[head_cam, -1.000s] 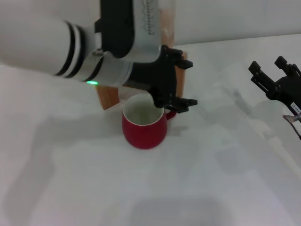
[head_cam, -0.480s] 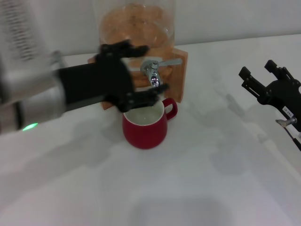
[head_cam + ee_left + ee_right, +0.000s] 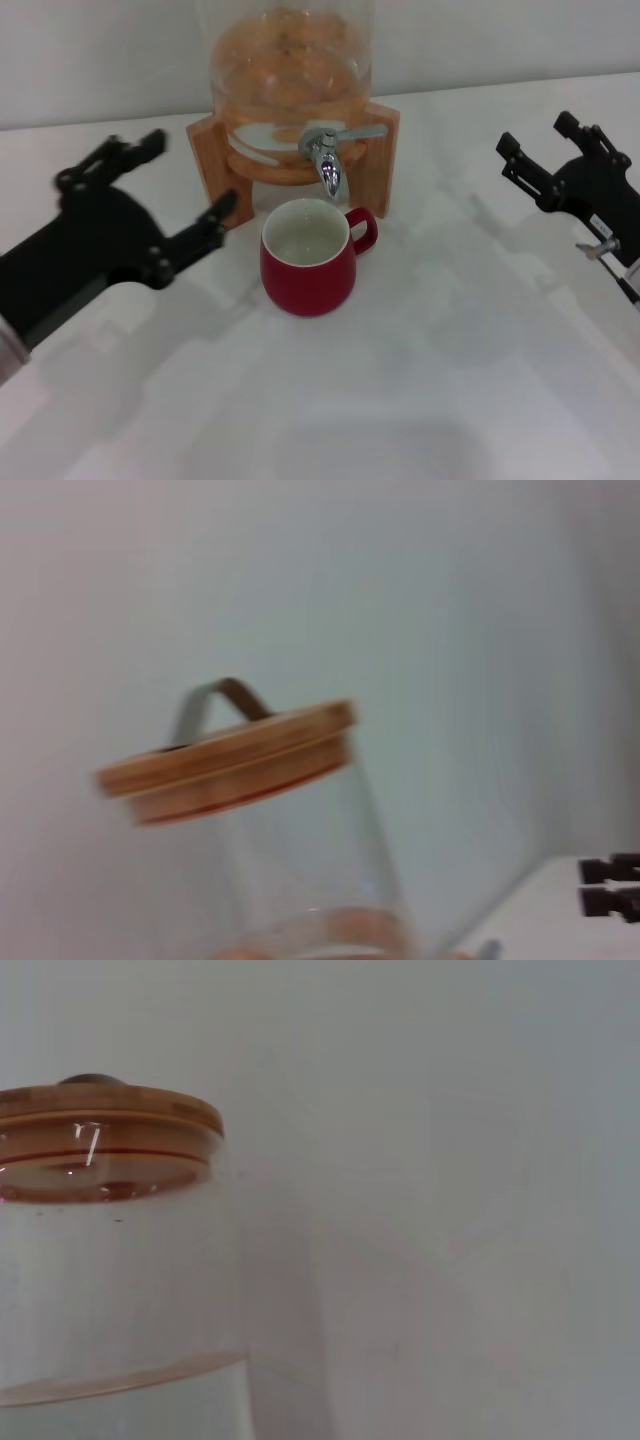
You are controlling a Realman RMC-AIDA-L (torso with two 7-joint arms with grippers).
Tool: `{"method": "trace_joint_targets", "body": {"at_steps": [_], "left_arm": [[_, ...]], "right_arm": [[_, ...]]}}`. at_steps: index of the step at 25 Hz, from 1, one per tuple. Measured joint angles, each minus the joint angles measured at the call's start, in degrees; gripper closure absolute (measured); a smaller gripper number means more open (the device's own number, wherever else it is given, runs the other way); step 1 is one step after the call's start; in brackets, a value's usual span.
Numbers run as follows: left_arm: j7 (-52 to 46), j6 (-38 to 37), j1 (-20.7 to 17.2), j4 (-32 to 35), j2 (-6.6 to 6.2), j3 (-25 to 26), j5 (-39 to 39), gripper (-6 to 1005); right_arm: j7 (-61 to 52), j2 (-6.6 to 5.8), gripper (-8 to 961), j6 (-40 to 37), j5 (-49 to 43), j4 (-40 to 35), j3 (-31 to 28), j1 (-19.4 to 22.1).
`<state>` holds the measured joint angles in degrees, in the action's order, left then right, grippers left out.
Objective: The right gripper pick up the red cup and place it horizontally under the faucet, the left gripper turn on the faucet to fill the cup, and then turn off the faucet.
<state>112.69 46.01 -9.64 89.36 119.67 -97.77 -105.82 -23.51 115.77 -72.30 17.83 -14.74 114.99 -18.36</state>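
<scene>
Red cup (image 3: 307, 258) upright on the white table (image 3: 420, 400), directly below the faucet (image 3: 327, 160) spout, handle toward the robot's right, some liquid seemingly inside. Faucet lever lying level, no stream visible, so probably shut off. Left gripper (image 3: 160, 215) spread wide and empty, off to the left of the cup and the wooden stand (image 3: 375, 165), touching nothing. Right gripper (image 3: 545, 160) likewise splayed and empty, well apart on the right. Best to withdraw the left arm low and wide, clear of the cup rim and the glass dispenser (image 3: 290, 60); no brushing the lever.
</scene>
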Motion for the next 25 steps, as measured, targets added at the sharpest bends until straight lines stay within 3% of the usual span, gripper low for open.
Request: {"method": "trace_joint_targets", "body": {"at_steps": [1, 2, 7, 14, 16, 19, 25], "left_arm": [[4.73, -0.64, -1.35, -2.21, 0.03, -0.18, -6.01, 184], [4.73, -0.64, -1.35, -2.21, 0.03, -0.18, -6.01, 184], [16.39, -0.7, -2.31, -9.46, -0.1, 0.4, -22.73, 185], [32.46, -0.6, -0.7, -19.18, 0.0, 0.56, -44.91, 185], [34.18, -0.51, -0.64, -19.74, 0.01, 0.57, -46.76, 185], [41.91, -0.15, 0.54, -22.94, 0.07, 0.58, -55.98, 185], [45.79, 3.72, 4.57, -30.22, 0.5, 4.22, -61.57, 185]], "right_arm": [[0.29, -0.07, 96, 0.05, 0.15, 0.08, -0.18, -0.36], [0.55, -0.15, 96, 0.06, 0.3, 0.19, -0.48, -0.74], [4.27, -0.18, 96, 0.6, 0.54, 0.7, -3.27, -2.87], [8.96, -0.12, 96, 2.65, 0.54, 0.8, -9.74, -5.07], [10.36, -0.1, 96, 2.96, 0.53, 0.98, -12.62, -5.32], [11.25, -0.12, 96, 3.33, 0.55, 1.14, -16.21, -5.37], [11.28, -0.2, 96, 4.81, 0.53, 1.36, -21.52, -5.32]]}}
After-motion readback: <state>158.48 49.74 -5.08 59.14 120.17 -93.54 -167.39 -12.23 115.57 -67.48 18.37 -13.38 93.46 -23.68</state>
